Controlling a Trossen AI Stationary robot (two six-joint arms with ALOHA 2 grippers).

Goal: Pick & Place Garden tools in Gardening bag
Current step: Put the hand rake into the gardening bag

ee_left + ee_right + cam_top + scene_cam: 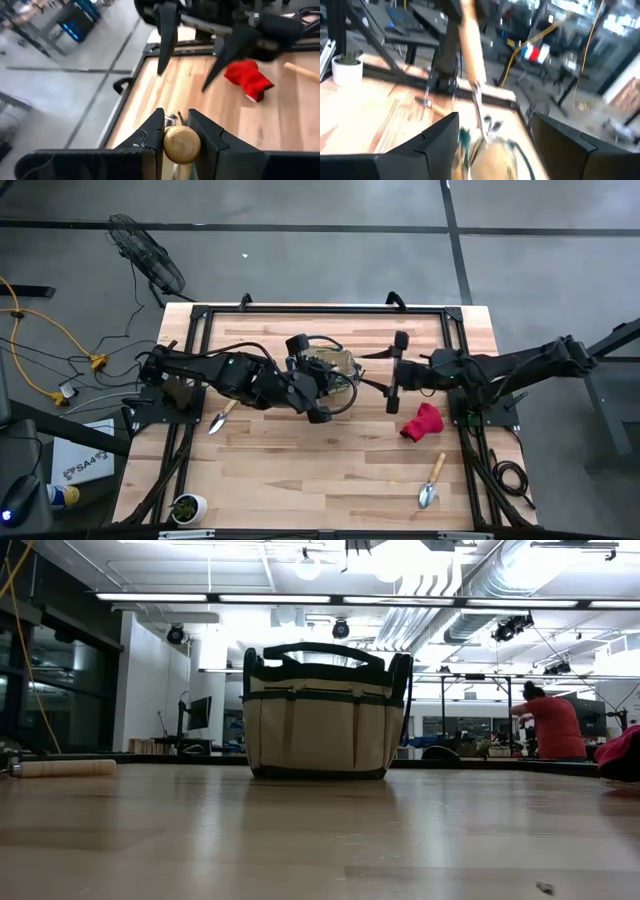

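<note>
Holding a wooden-handled tool (181, 145) by its round butt end, your left gripper (176, 131) sits over the gardening bag (335, 367) at the middle of the counter (300, 470), its jaws clamped on either side of the handle. From the right wrist view the handle stands nearly upright, with a metal shank running down toward the bag's mouth, so the tool's long axis points into the bag; I judge the coming move to be a straight drop or lowering, and it turns on that tip staying inside the green-trimmed rim. Your right gripper (394, 369) moves just beside the bag on its far side from the left arm, jaws spread wide and empty, with the tool between them in line of sight but untouched. The left arm is plainly the one on the job. Left on the counter are a red glove (422, 422) near the right gripper, a trowel (431, 481) toward the front edge, and another trowel (221, 417) under the left arm. A white box (82, 465) off the counter's left side bears lettering too small to read with confidence.
</note>
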